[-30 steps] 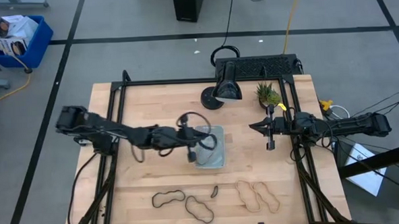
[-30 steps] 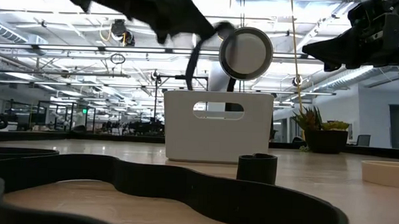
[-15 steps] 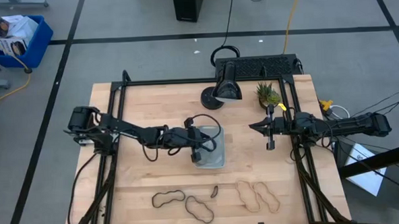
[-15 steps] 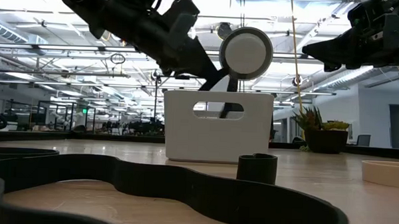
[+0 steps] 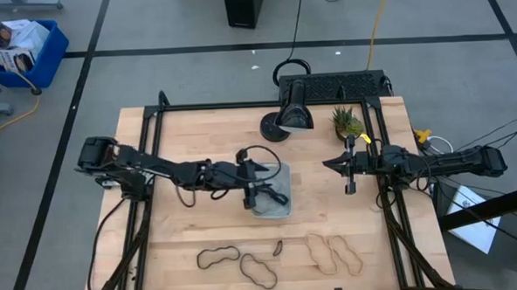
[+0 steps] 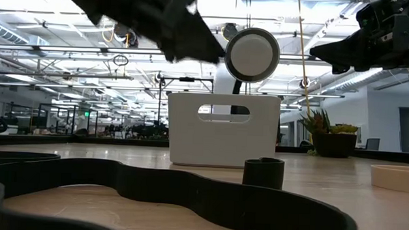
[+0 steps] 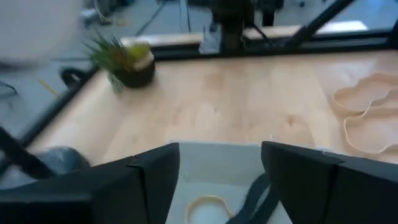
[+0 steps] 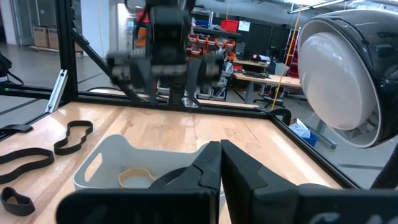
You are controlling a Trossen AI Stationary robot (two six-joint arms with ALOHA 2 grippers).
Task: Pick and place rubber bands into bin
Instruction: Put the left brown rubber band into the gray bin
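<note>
The pale grey bin [image 5: 276, 190] stands mid-table; it also shows in the low view [image 6: 224, 129]. My left gripper [image 5: 261, 196] [image 7: 221, 168] is open over the bin's left end and touches nothing. A dark rubber band [image 7: 252, 198] and a pale tan one [image 7: 208, 206] lie on the bin's floor. On the table near the front edge lie two dark bands [image 5: 218, 256] [image 5: 260, 269], a tiny dark piece [image 5: 278, 246] and two tan bands [image 5: 323, 251] [image 5: 346, 255]. My right gripper [image 5: 348, 166] [image 8: 221, 163] is shut and empty, raised to the right of the bin.
A black desk lamp [image 5: 292, 113] and a small potted plant [image 5: 347, 121] stand at the table's far side, behind the bin. Black frame rails [image 5: 154, 149] run along the table's left and right edges. Bare wood [image 5: 200, 217] lies between the bin and the bands.
The dark band that hung below my left gripper has come down into the bin and now lies on its floor. My left gripper dipped over the bin, then rose again.
</note>
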